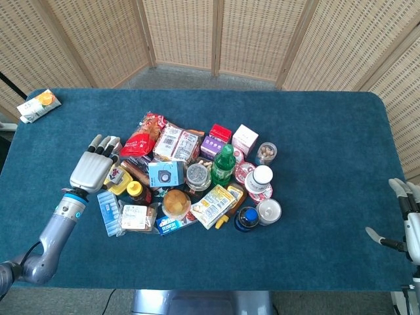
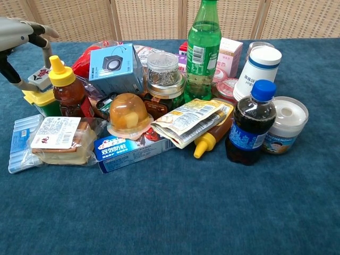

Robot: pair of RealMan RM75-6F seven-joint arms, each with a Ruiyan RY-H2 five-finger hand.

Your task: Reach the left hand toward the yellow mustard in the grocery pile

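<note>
I hold the left hand [image 1: 92, 170] at the left edge of the grocery pile on the blue carpeted table [image 1: 315, 131]. Its fingers [image 1: 102, 143] are extended and lie side by side with slight gaps; they grip nothing. In the chest view the same hand [image 2: 18, 33] enters at the upper left corner with its fingers curved downward and the thumb reaching down beside the mustard's top.

The yellow-lidded green tub of mustard with a white printed label [image 1: 117, 178] lies at the left side of the pile, directly beside and partly under the left hand. In the chest view it [image 2: 38, 90] sits behind the amber honey bottle with a yellow nozzle cap [image 2: 66, 87]. I cannot tell whether the hand touches the mustard.

Adjacent items:
- A light blue cardboard box printed with a speaker [image 2: 114, 68] stands to the right of the honey bottle.
- A wrapped sandwich in clear film with a white label [image 2: 58, 138] lies in front of the honey bottle.
- A tall green plastic bottle [image 2: 203, 50] stands upright near the middle of the pile.

The right hand [image 1: 408, 223] rests at the right edge of the head view, well apart from the pile. Its fingers are spread and hold nothing.
</note>
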